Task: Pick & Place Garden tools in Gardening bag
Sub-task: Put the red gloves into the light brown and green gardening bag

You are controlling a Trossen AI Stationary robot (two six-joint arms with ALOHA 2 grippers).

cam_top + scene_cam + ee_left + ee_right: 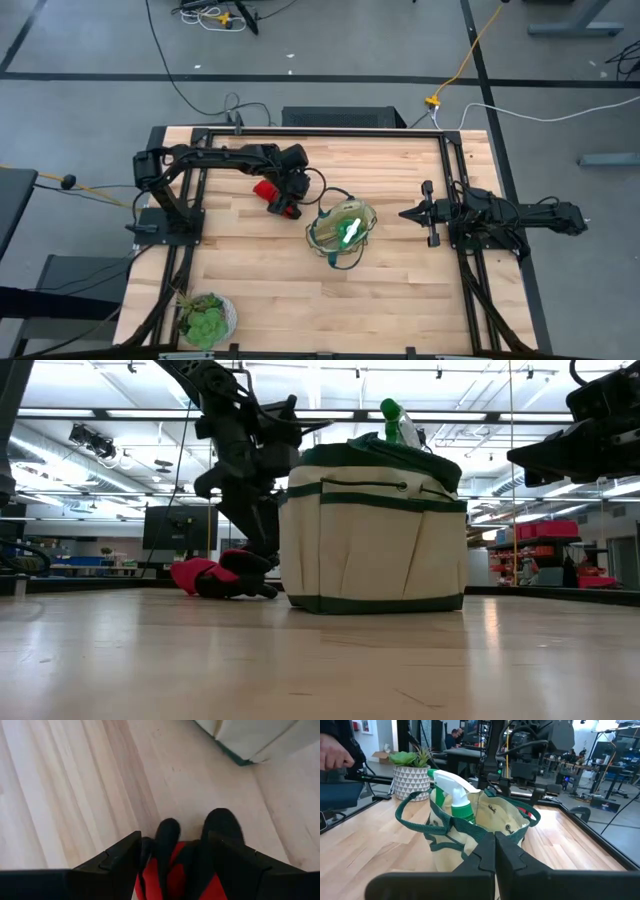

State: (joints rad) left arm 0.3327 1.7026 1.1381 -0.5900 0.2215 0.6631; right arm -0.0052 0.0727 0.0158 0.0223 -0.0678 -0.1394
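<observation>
The glove bundle lies on the table between the spread fingers of the left gripper, jaws wide for a grasp; the gardening bag stands just beyond, spray bottle inside. The right gripper waits, closed and empty, to the right of the bag

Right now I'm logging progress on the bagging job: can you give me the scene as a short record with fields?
bag: gardening bag upright mid-table
in bag: spray bottle, nozzle above the rim
on table: glove bundle beside the bag
left gripper: fingers open, straddling the glove bundle
right gripper: shut, empty, parked at the table's right, facing the bag
other: potted plant at a near corner
rakes: not visible
</observation>
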